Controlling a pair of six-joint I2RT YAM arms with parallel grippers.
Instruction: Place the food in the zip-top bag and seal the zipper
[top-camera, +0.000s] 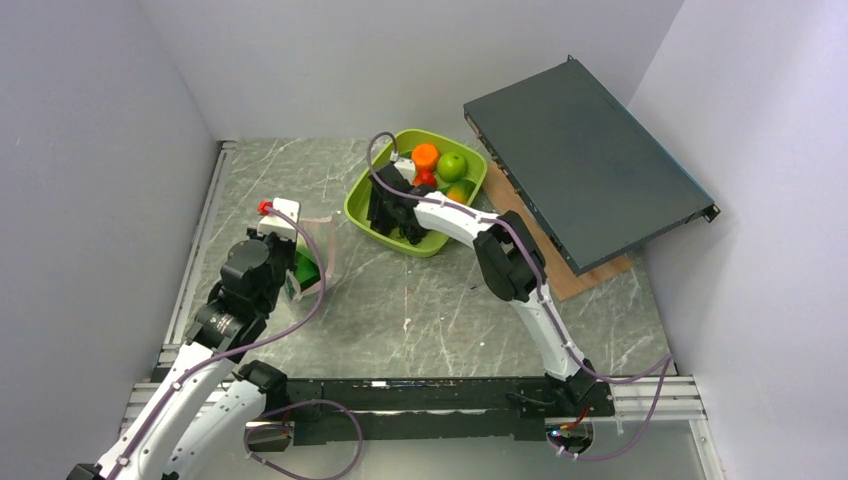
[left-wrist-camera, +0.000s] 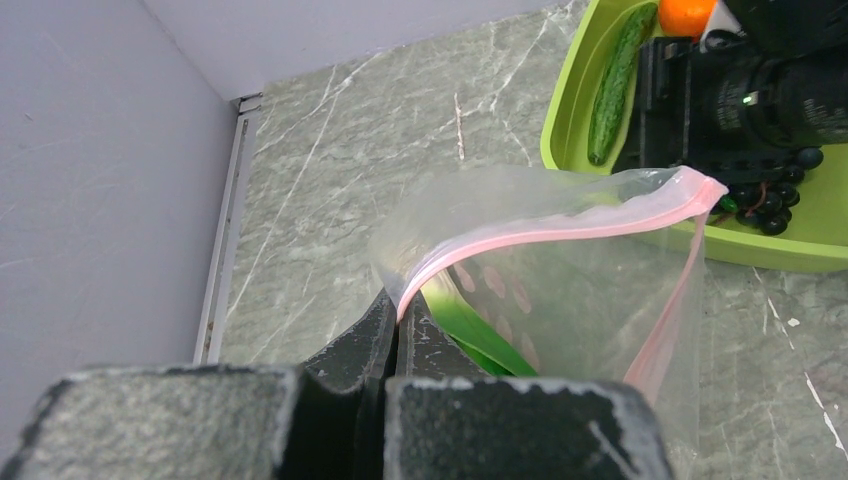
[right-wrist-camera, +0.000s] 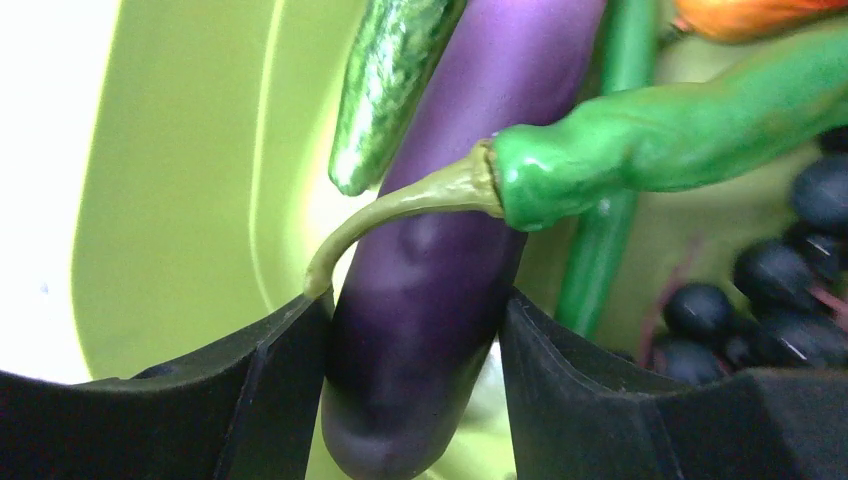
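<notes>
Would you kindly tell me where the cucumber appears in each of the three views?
Top external: not seen; the right gripper covers that side of the tray.
Left wrist: cucumber top right, along the tray's left wall.
Right wrist: top centre, left of the eggplant.
Shared landmark: the lime-green tray.

eggplant (right-wrist-camera: 430, 300) top cropped, grapes (right-wrist-camera: 770, 300) blurred, bag (left-wrist-camera: 560, 290) bottom hidden

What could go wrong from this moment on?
The green pepper has its stem across the eggplant that the right gripper straddles; lifting may drag it along. The left gripper pinches the zipper at one spot only, so the zip-top bag opens narrowly; the long eggplant may catch there.
</notes>
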